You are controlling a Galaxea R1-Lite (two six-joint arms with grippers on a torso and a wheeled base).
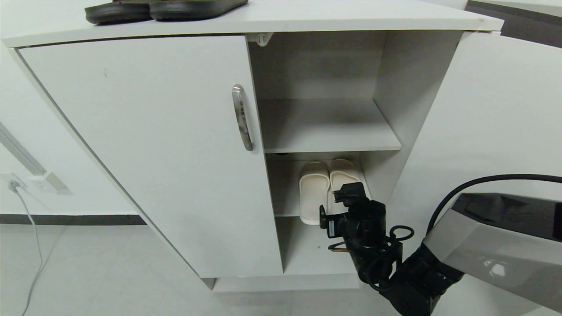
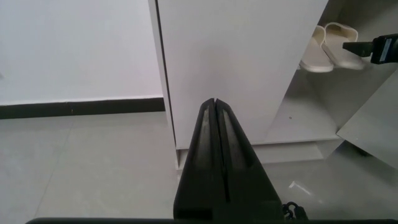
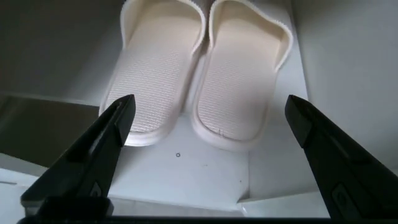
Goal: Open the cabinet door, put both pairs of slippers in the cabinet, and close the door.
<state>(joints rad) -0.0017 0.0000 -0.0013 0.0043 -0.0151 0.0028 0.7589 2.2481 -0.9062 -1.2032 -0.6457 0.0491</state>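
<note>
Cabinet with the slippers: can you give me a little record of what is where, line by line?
cabinet: left door shut, right door swung open
white slippers: side by side on the lower shelf inside
dark slippers: on the cabinet top, above the left door
right gripper: open, just in front of the white slippers, not touching them
left gripper: shut, low before the left door
left to do: dark slippers in, right door closed

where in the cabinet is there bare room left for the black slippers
The upper shelf, between the closed left door and the right wall, is bare. So is the bottom floor under the slipper shelf. The middle shelf is crowded: the white slippers fill most of it, with the open right gripper just in front.
</note>
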